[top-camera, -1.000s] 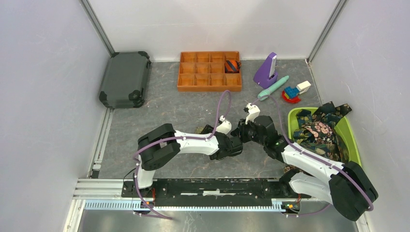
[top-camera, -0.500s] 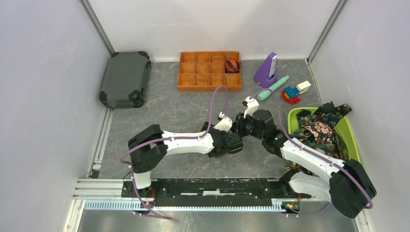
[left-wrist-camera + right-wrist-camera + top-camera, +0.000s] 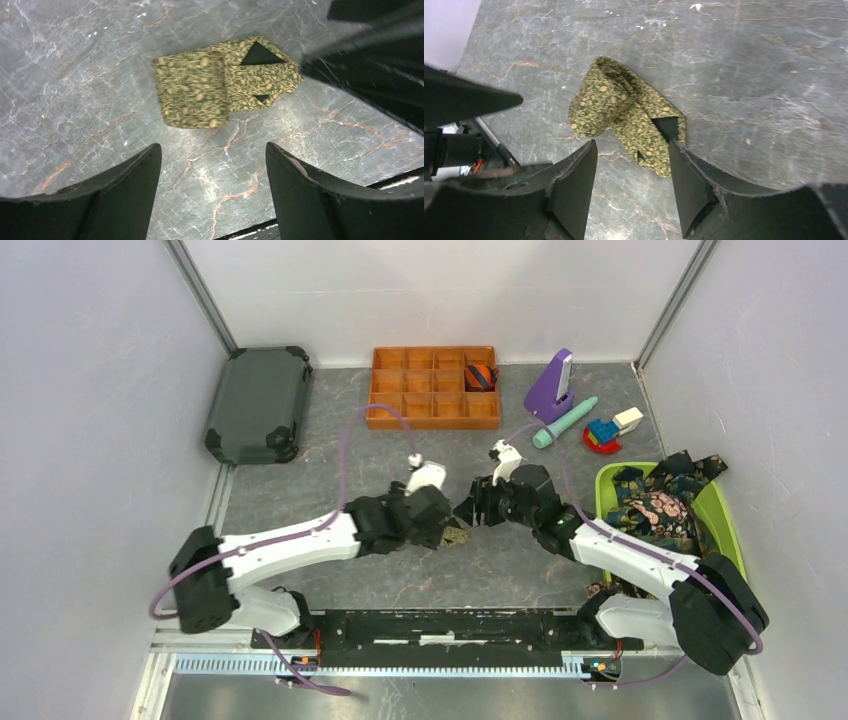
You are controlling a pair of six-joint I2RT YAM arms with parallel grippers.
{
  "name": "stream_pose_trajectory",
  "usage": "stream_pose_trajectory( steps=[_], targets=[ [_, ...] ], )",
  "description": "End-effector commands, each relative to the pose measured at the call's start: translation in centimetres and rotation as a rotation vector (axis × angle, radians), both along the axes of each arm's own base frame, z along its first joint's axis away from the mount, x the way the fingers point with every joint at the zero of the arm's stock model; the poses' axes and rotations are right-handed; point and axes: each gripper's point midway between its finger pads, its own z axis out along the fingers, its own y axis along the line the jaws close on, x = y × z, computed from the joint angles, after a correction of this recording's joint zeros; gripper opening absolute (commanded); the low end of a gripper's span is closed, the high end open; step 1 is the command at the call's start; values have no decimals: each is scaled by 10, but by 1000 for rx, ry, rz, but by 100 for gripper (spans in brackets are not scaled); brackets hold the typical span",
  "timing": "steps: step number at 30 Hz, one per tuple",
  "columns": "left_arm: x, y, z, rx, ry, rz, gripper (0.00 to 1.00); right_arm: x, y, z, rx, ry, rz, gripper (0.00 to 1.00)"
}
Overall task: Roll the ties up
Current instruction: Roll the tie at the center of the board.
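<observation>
Hovering both grippers over the olive tie (image 3: 212,87), I am seeing it lying part-rolled on the table (image 3: 75,75), its pointed end lying flat beside the roll. My left gripper (image 3: 212,160) is hanging above it with fingers spread wide, gripping nothing; the right gripper (image 3: 633,150) is facing it, jaws likewise apart. More ties (image 3: 660,510) are sitting heaped in the bin (image 3: 727,525), and a striped tie (image 3: 481,376) is resting rolled in the tray (image 3: 433,423), middle of the right-hand column.
</observation>
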Motion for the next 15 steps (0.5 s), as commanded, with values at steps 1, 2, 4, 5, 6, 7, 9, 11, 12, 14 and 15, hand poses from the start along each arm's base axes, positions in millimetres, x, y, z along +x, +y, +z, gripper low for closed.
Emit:
stream_pose_trajectory(
  steps=[1, 2, 4, 5, 6, 7, 9, 11, 12, 14, 15],
  targets=[
    [14, 11, 13, -201, 37, -31, 81, 2, 32, 29, 96, -30, 43, 63],
    [18, 14, 16, -252, 44, -29, 81, 1, 37, 27, 100, -21, 48, 63],
    [28, 29, 13, -316, 63, 3, 80, -1, 48, 25, 107, -8, 62, 62],
    [32, 33, 13, -341, 64, 9, 79, -3, 54, 24, 104, -1, 69, 62],
    [35, 39, 12, -361, 63, 19, 79, -3, 60, 25, 103, 0, 72, 62],
    [38, 43, 14, -382, 56, 24, 79, -4, 65, 24, 98, 4, 77, 62],
    [44, 54, 10, -397, 50, 56, 79, -2, 73, 24, 94, 7, 71, 61],
    [49, 62, 5, -420, 59, 75, 79, -1, 80, 23, 91, 13, 61, 61],
    [52, 63, 5, -440, 60, 82, 78, 0, 84, 20, 84, 19, 58, 62],
    [54, 66, 1, -479, 81, 84, 77, 2, 89, 15, 64, 30, 48, 62],
    [56, 68, -2, -489, 85, 94, 77, 3, 91, 13, 49, 34, 39, 62]
  ],
)
